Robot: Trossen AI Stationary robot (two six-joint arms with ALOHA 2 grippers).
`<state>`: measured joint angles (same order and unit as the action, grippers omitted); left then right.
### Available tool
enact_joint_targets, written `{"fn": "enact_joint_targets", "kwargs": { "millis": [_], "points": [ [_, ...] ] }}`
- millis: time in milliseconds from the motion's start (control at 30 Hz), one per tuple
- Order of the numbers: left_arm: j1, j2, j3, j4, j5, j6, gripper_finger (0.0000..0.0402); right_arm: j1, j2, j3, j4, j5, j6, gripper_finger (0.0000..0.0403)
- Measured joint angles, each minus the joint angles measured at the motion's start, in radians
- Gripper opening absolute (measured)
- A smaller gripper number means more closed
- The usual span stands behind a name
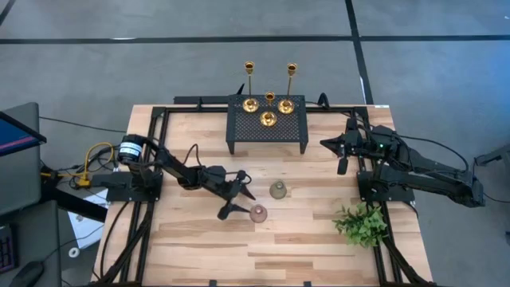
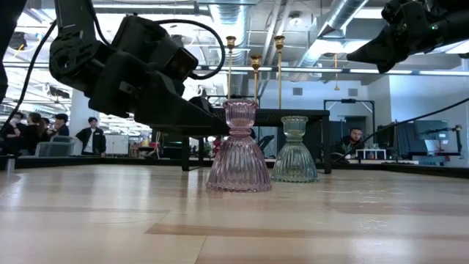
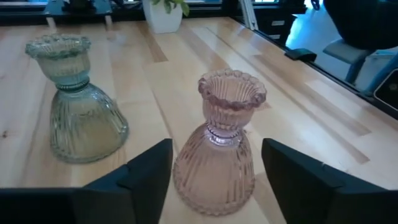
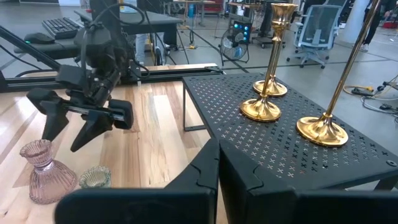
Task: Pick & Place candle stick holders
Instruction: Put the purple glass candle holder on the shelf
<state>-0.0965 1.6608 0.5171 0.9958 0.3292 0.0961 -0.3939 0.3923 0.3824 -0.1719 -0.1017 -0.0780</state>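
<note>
We read no brand, label or writing on anything here. Our left gripper (image 1: pixel 242 199) sits low at mid-table with its fingers (image 3: pixel 146 171) spread wide on either side of the pink ribbed glass holder (image 3: pixel 219 149), not visibly touching it; the holder stands upright, mouth up, with the grey-green holder (image 3: pixel 78 99) upright just beside it. On the black perforated rack (image 1: pixel 268 123) at the far edge stand three gold candlesticks (image 1: pixel 269 110), stems vertical, and our right gripper (image 1: pixel 343 157), fingers closed on nothing, hovers right of the rack.

No readable text, labels, brands or numbers anywhere: none on the table, holders, rack, arms, or in the room behind.
</note>
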Motion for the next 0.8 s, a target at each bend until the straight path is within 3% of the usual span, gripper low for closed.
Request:
{"fn": "enact_joint_targets", "kwargs": {
  "millis": [200, 433, 700, 800],
  "points": [
    [-0.010, 0.000, 0.029, 0.000, -0.015, 0.003, 0.0271, 0.000, 0.000, 0.000, 0.000, 0.000, 0.000, 0.0000],
    [-0.010, 0.002, 0.034, 0.001, -0.015, 0.004, 0.0266, 0.000, 0.000, 0.000, 0.000, 0.000, 0.000, 0.0000],
    [-0.055, 0.004, 0.034, 0.000, -0.021, 0.108, 0.0266, 0.000, 0.000, 0.000, 0.000, 0.000, 0.000, 0.0000],
    [-0.064, 0.004, 0.034, 0.000, -0.075, 0.115, 0.0268, 0.000, 0.000, 0.000, 0.000, 0.000, 0.000, 0.0000]
  ]
}}
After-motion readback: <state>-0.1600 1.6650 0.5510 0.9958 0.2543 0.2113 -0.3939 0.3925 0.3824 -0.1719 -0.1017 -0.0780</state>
